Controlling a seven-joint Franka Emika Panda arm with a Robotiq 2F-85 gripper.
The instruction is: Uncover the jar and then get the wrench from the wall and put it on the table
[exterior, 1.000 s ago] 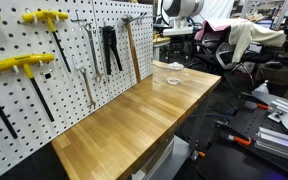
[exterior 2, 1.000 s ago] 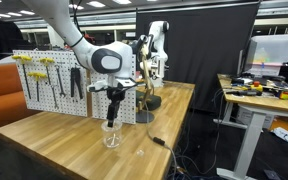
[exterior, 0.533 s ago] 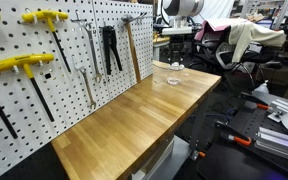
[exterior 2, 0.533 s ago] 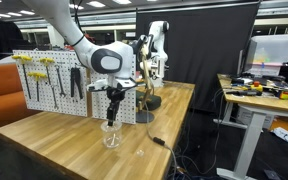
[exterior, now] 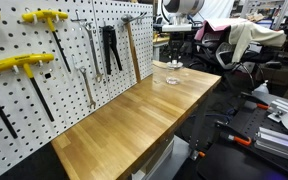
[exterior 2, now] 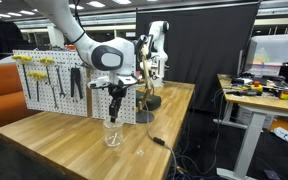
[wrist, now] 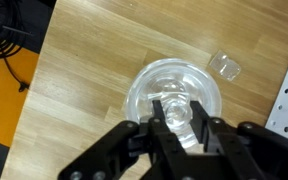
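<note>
The jar (wrist: 174, 95) is round clear glass and stands on the wooden table (wrist: 79, 70); it also shows in both exterior views (exterior 2: 111, 136) (exterior: 172, 79). A clear lid with a knob (wrist: 176, 122) covers it. My gripper (wrist: 177, 108) hangs straight above the jar (exterior 2: 112, 112), shut on the lid's knob, with one finger on each side. The wrench (exterior: 97, 52) hangs on the wall (exterior: 44, 90) beside a longer silver wrench (exterior: 88, 65), far from the gripper.
Yellow-handled T-tools (exterior: 19, 65), black pliers (exterior: 111, 48) and a hammer (exterior: 132, 45) hang on the pegboard. A small clear piece (wrist: 224, 65) lies on the table near the jar. A wooden stand (exterior 2: 146, 95) rises behind it. Cables (wrist: 4, 40) trail beyond the table edge.
The jaws have closed from wide open onto the lid's knob. The arm has hardly moved and the jar stands where it was.
</note>
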